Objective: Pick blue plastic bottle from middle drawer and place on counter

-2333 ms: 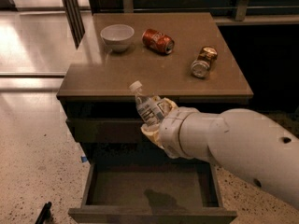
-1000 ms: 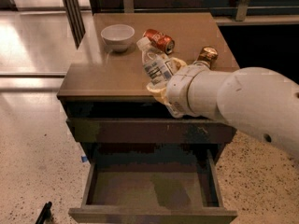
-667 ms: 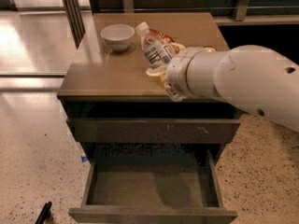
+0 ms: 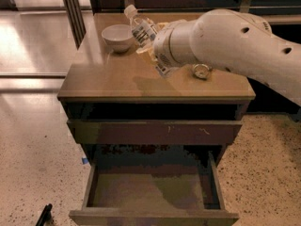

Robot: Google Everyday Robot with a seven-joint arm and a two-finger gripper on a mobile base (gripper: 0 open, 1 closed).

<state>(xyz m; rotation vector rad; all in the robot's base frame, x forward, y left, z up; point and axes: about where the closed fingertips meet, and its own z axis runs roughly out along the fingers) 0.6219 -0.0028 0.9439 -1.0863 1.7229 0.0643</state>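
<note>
My gripper (image 4: 149,40) is shut on the blue plastic bottle (image 4: 140,26), a small clear bottle with a white cap. It holds the bottle tilted, cap to the upper left, above the middle of the counter (image 4: 108,76), just right of a white bowl. The big white arm (image 4: 235,36) reaches in from the right and hides the counter's back right part. The middle drawer (image 4: 153,192) stands pulled open at the bottom, and its greenish-grey floor is bare.
A white bowl (image 4: 117,36) sits at the counter's back left. A gold-brown can (image 4: 201,70) lies at the counter's right, partly under the arm. A shut drawer front (image 4: 155,132) with pale scratches sits above the open drawer. Speckled floor lies on both sides.
The gripper has lifted the bottle from in front of the cabinet, over the counter's front edge, and on toward the back near the bowl. The red can is now hidden behind the arm.
</note>
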